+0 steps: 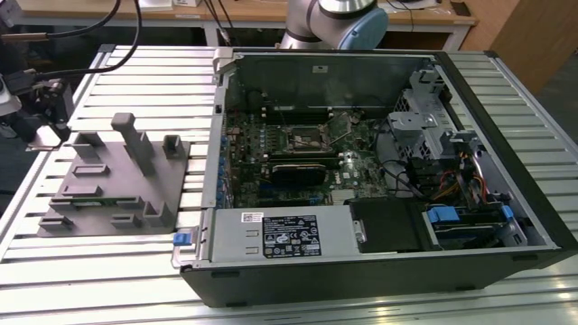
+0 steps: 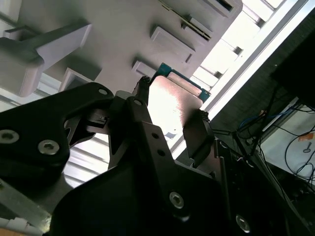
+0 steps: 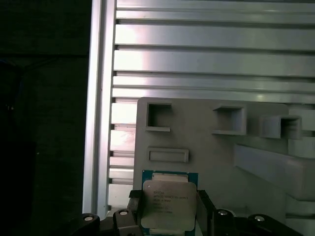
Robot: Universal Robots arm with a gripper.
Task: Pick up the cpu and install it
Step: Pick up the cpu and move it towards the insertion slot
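The gripper [image 3: 170,219] is closed on the cpu [image 3: 167,199], with one black finger [image 2: 145,128] against each of two opposite edges, so the hold is by the edges alone. Hazard: each contact strip is narrow, so a jolt or fast swing could let the chip pivot or slip out onto the grey fixture [image 1: 118,183] or the slatted table [image 1: 135,74]. A chip skewed between the fingers would likely meet the socket [image 1: 302,139] crooked and damage its contacts. The cpu is a flat square with a pale silver metal top bearing fine print, on a green board visible as a rim. It is held at the fixture's edge toward the exterior view's left, well apart from the open computer case [image 1: 380,277]. It is clear of the fixture.
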